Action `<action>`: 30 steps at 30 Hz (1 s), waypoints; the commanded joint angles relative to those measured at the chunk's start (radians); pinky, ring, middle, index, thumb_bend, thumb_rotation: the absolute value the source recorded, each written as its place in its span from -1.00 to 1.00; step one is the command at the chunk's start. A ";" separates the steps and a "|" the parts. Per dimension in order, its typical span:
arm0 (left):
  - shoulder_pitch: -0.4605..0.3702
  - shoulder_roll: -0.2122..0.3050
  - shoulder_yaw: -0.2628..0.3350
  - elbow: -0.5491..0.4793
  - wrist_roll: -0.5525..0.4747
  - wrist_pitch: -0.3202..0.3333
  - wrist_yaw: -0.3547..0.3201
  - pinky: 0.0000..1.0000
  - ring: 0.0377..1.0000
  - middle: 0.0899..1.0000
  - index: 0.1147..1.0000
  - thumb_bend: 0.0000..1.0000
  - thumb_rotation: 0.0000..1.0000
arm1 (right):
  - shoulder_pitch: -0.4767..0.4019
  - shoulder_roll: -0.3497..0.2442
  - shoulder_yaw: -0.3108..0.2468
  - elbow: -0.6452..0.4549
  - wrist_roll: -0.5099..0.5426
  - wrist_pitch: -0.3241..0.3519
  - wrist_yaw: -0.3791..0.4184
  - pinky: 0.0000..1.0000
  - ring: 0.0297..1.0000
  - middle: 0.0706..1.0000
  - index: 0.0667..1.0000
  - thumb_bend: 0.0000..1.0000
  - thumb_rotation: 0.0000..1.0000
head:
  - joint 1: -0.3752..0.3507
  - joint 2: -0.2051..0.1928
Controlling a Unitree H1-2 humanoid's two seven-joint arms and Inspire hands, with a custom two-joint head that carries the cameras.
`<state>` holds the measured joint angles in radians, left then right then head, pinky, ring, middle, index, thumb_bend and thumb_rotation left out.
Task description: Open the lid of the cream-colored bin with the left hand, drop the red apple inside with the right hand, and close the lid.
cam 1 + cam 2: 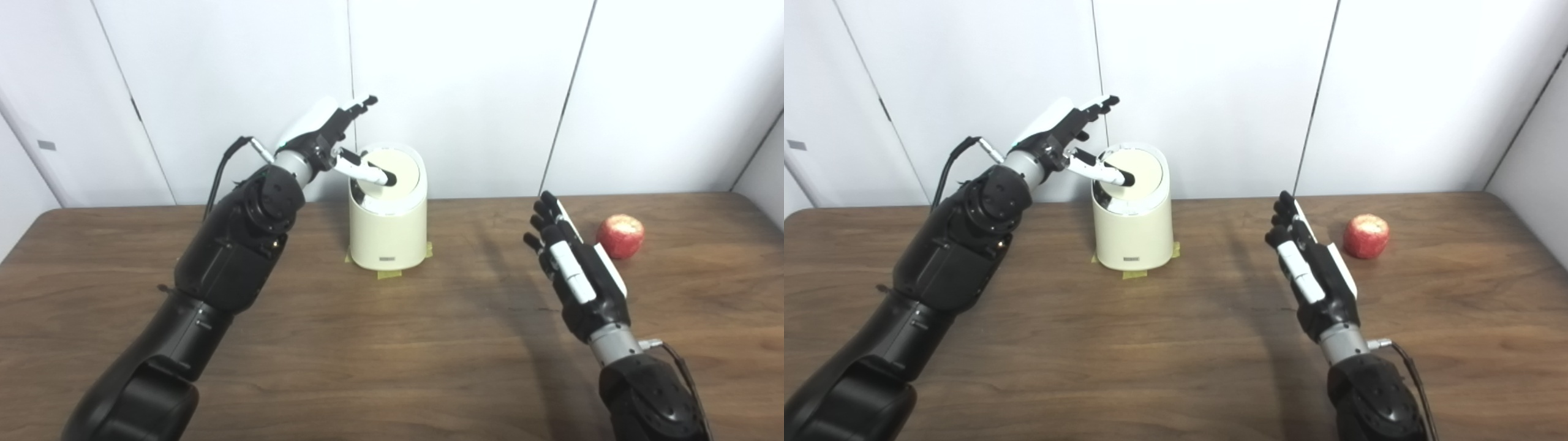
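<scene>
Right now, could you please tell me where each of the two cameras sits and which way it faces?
Left eye view: on the head, looking down and forward at the brown wooden table; both black arms enter from below.
Right eye view: beside it, a little rightward, same aim, same arms.
Shared: the cream-colored cylindrical bin, its lid under the left hand's thumb, the open right hand, the red apple.

Both views look down and forward from head height over the table [392,367] toward the white wall [465,73], with the arms rising from the bottom edge. The right eye sits slightly to the side, so the bin [1133,226] and apple [1366,236] fall further left in its picture. Both share almost the whole scene: tabletop, wall, both arms.
</scene>
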<state>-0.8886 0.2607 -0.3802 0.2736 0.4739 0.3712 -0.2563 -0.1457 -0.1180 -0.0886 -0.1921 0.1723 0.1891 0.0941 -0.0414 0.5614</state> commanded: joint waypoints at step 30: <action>-0.144 -0.004 -0.055 0.216 0.263 -0.235 0.144 0.78 0.85 0.83 0.86 0.64 -0.73 | 0.010 0.039 -0.018 -0.050 0.051 -0.075 -0.003 0.81 0.99 1.00 1.00 0.39 0.43 | -0.002 0.012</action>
<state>-0.9517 0.2515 -0.4503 0.5016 0.7213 0.1418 -0.1371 -0.1142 -0.0822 -0.0996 -0.2142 0.2127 0.1562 0.0942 -0.0430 0.5737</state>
